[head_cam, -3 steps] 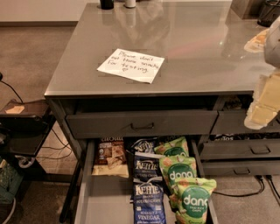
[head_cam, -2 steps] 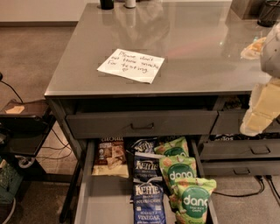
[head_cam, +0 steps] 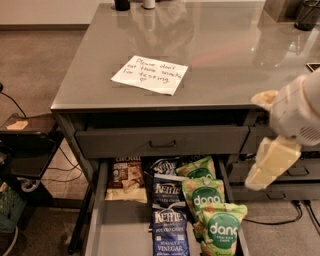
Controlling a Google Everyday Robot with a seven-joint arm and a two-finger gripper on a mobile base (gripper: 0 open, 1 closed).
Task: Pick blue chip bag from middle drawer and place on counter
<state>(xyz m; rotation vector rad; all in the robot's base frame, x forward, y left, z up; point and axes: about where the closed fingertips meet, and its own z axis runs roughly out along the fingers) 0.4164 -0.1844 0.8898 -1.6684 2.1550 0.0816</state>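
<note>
The middle drawer [head_cam: 120, 231] is pulled open below the counter [head_cam: 210, 55]. Three blue chip bags lie in a column down its middle: a far one [head_cam: 165, 166], a middle one [head_cam: 167, 192] and a near one [head_cam: 171, 234] reading "VINEGAR". Three green dang bags [head_cam: 202, 197] lie right of them, and a brown-and-white snack bag [head_cam: 125, 176] lies to their left. My gripper [head_cam: 267, 132] is at the right, off the counter's front right corner, above and right of the drawer. It is open and empty.
A white handwritten note [head_cam: 150, 74] lies on the counter near its front edge. The upper drawer front [head_cam: 162, 142] with a dark handle is shut. Dark containers [head_cam: 121, 4] stand at the counter's back. More drawers [head_cam: 300, 172] are at the right, and a black stand [head_cam: 25, 137] with cables at the left.
My gripper has moved down and to the left, closer to the open drawer. The bags and the drawer have not moved.
</note>
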